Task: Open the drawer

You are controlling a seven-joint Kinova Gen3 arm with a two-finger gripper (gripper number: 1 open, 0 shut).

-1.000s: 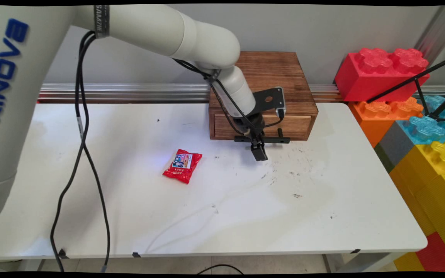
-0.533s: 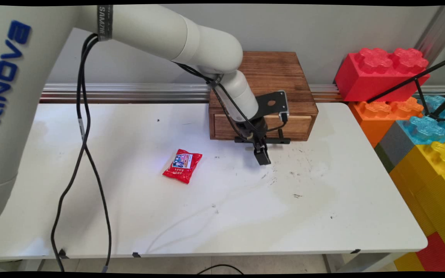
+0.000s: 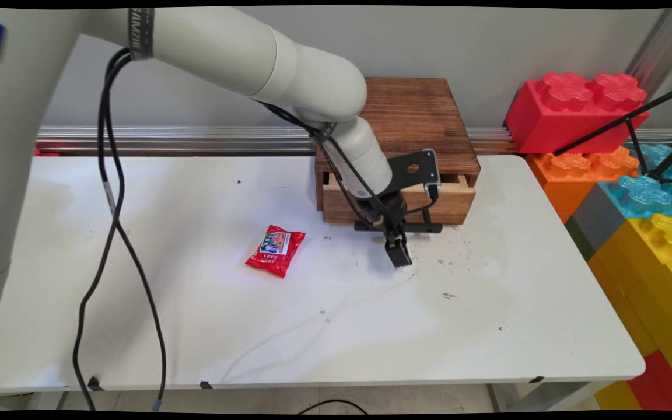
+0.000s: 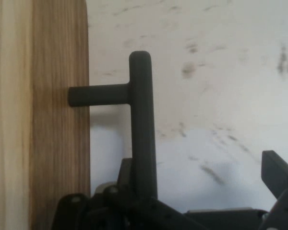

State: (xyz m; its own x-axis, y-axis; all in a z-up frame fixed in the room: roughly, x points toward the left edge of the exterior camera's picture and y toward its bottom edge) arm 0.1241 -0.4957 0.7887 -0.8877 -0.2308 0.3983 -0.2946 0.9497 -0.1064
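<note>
Main view: the black gripper (image 3: 398, 255) hangs fingertips-down at the handle (image 3: 429, 228) of a drawer (image 3: 458, 201), which stands a little way out of a wooden box (image 3: 415, 111) at the far edge of the white table (image 3: 196, 326). The handle's long axis runs left to right along the drawer front, which faces the table's near side. The gripper sits about mid-bar. A red snack packet (image 3: 276, 250) lies well apart to the left, and big toy bricks (image 3: 575, 108) are stacked at right.

Hand view: the handle bar (image 4: 143, 124) runs up the picture, parallel to the drawer front (image 4: 57, 120), and drops into the gripper's linkage. One finger (image 4: 277, 173) stands well clear of the bar, so the gripper looks spread apart, hooked behind the bar and not clamped on it.
</note>
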